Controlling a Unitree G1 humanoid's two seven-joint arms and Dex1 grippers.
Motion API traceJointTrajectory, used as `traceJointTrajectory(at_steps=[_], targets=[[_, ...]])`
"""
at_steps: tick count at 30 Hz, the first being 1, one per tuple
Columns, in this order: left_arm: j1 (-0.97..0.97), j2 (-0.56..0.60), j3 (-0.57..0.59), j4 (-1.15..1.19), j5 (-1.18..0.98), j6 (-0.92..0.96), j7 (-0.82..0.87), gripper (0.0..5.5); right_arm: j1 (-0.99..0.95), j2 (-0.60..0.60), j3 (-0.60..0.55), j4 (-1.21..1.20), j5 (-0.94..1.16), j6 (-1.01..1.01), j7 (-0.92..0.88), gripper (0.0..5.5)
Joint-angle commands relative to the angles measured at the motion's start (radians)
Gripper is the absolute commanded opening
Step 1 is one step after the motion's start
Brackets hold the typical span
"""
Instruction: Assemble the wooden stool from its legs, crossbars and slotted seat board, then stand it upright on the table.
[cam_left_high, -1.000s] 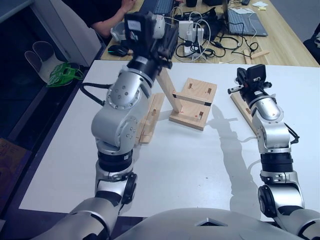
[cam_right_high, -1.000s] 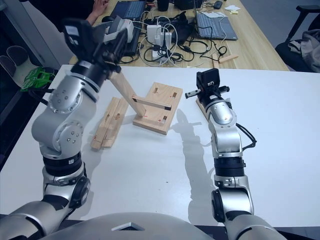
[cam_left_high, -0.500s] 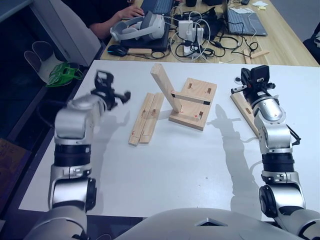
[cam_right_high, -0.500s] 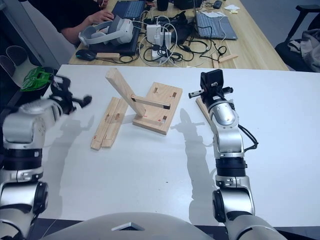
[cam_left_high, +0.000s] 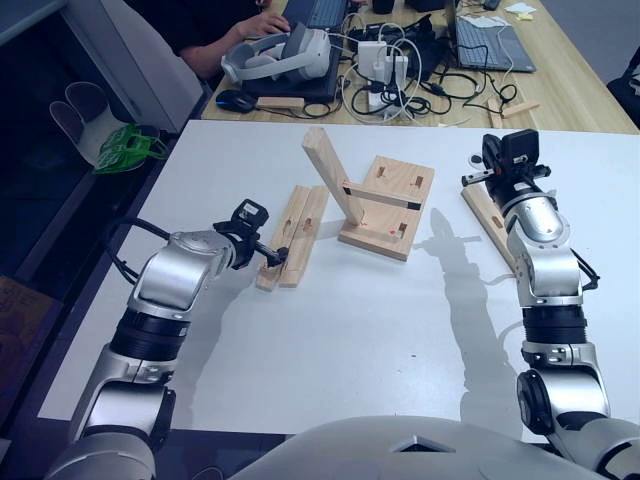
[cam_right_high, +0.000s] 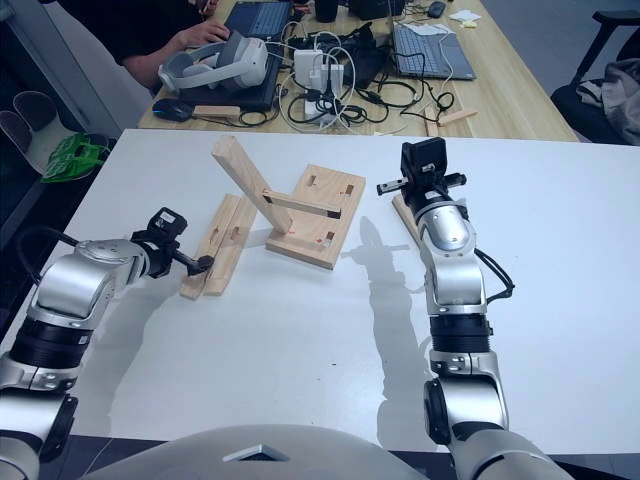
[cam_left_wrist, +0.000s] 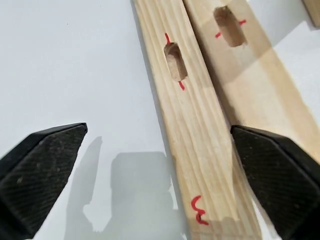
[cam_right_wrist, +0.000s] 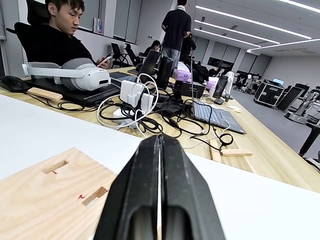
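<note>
Open-plan office or lab: wooden desk (cam_left_high: 565, 95) with laptops (cam_left_high: 488, 42), tangled cables (cam_left_high: 445, 85), VR headset (cam_left_high: 275, 55); strip lights (cam_right_wrist: 250, 22) overhead.

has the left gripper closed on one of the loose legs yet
No, the left gripper hangs over the two loose legs with its jaws wide open, and white table shows between one jaw and the nearer leg.

I see, beyond the right fingers (cam_right_wrist: 140, 200): white headset (cam_right_wrist: 70, 75), cable tangle (cam_right_wrist: 135, 117), laptop (cam_right_wrist: 215, 112) on a wooden desk (cam_right_wrist: 265, 165).
</note>
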Motion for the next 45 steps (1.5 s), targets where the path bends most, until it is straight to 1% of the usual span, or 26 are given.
traceJointTrajectory(at_steps=[1,4,8,9,10,11,13,15,17,20,22,27,32,35,36,39,45], targets=[[-0.002,-0.002,-0.023,0.011,0.038,-0.027,0.001,5.38,-0.011,0.002,0.008,-0.013,-0.001,0.001,-0.001,0.0],[-0.008,-0.007,-0.032,0.005,0.063,-0.05,0.006,5.38,-0.01,0.0,0.01,-0.013,-0.001,0.0,0.0,0.0],[-0.054,-0.024,-0.018,0.045,0.127,-0.128,0.062,5.38,-0.008,0.0,0.015,-0.015,-0.003,0.001,0.0,0.0],[-0.061,-0.033,-0.005,0.05,0.135,-0.151,0.076,5.38,-0.008,0.0,0.016,-0.015,-0.003,0.002,0.001,0.0],[-0.08,-0.076,0.046,0.035,0.105,-0.148,0.089,5.38,-0.007,-0.002,0.018,-0.015,-0.003,0.001,0.002,0.0],[-0.095,-0.115,0.092,0.017,0.071,-0.137,0.093,5.38,-0.005,-0.004,0.019,-0.016,-0.004,0.0,0.004,0.0],[-0.118,-0.171,0.153,-0.059,-0.03,-0.016,0.048,5.38,0.002,-0.009,0.019,-0.02,-0.005,0.0,0.007,0.0],[-0.121,-0.177,0.17,-0.127,-0.11,0.106,-0.006,5.38,0.005,-0.011,0.018,-0.023,-0.005,0.001,0.007,0.0],[-0.112,-0.144,0.147,-0.179,-0.151,0.183,-0.044,5.38,0.003,-0.01,0.018,-0.023,-0.005,0.002,0.006,0.0],[-0.066,-0.056,0.051,-0.209,-0.142,0.19,-0.086,5.38,0.002,-0.008,0.017,-0.024,-0.005,0.002,0.004,0.0],[-0.032,-0.038,0.018,-0.216,-0.149,0.196,-0.1,5.38,0.0,-0.006,0.019,-0.023,-0.005,0.002,0.004,0.0],[0.009,-0.065,-0.003,-0.176,-0.136,0.186,-0.071,5.38,-0.007,0.006,-0.01,-0.031,0.026,0.02,-0.003,0.0],[0.022,-0.102,-0.079,-0.095,-0.108,0.149,-0.053,5.38,-0.023,0.014,-0.016,-0.024,0.038,0.019,-0.006,0.0],[0.013,-0.152,-0.07,-0.017,-0.094,0.141,-0.02,5.38,-0.028,0.018,-0.013,-0.022,0.036,0.014,-0.008,0.0],[0.007,-0.175,-0.051,0.024,-0.089,0.136,-0.001,5.11,-0.027,0.018,-0.012,-0.023,0.036,0.013,-0.008,0.0],[-0.002,-0.214,-0.017,0.095,-0.072,0.113,0.035,4.71,-0.026,0.017,-0.011,-0.025,0.034,0.009,-0.01,0.0],[0.005,-0.231,-0.015,0.137,-0.055,0.072,0.038,3.73,-0.036,0.018,-0.009,-0.027,0.036,0.003,-0.005,0.0]])
